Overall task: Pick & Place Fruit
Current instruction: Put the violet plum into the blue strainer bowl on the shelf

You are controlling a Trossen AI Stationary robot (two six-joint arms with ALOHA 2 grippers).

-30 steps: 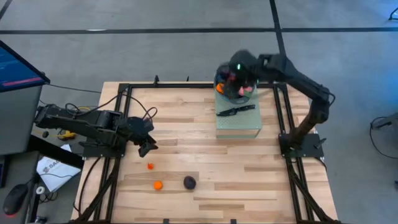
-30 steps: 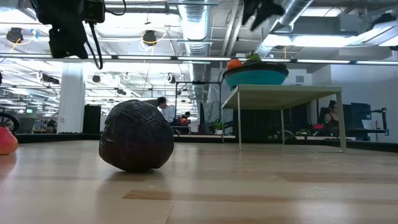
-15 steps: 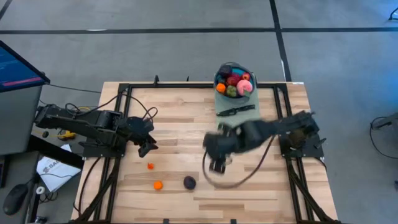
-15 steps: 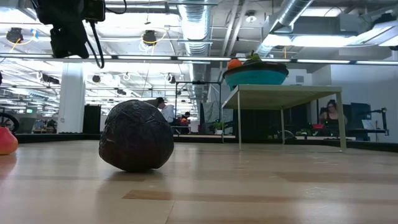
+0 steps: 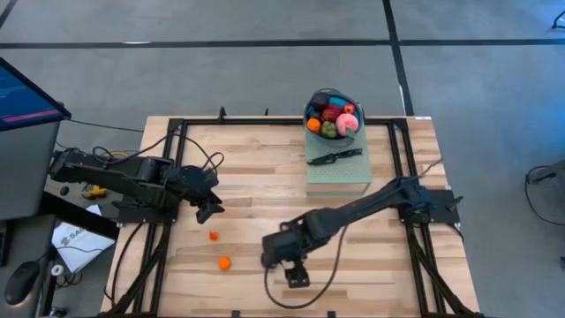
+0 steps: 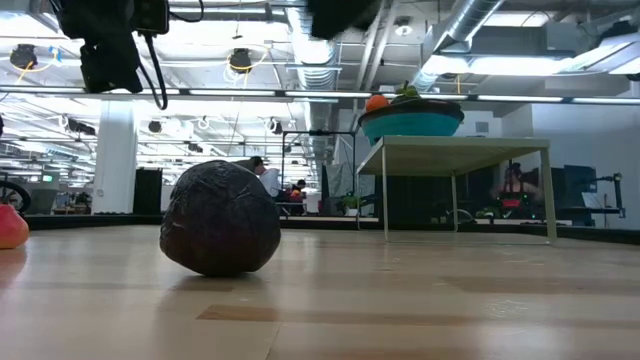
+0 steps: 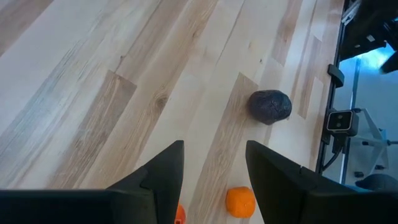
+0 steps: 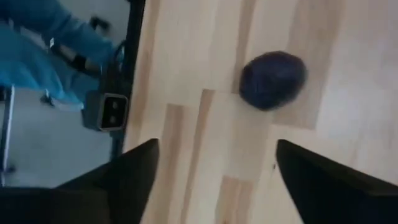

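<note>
The low view shows the dark purple fruit point(image 6: 220, 230) lying close on the wooden desk point(image 6: 400, 300), an orange piece point(image 6: 8, 228) at the near left edge, and far behind the teal bowl point(image 6: 412, 123) of fruit on its raised stand. A second ago the right tool point(image 5: 281, 253) was over that bowl; it has since swung across the desk and now hangs above the purple fruit, its fingers point(image 8: 134, 168) spread wide with the fruit ahead between them and untouched in the right wrist view. That suggests one drop is done and the next pick is starting. The left tool point(image 5: 208, 209) has not moved, waiting half open near two small orange fruits point(image 5: 224, 262). A black knife point(image 5: 334, 157) lies on the stand.
</note>
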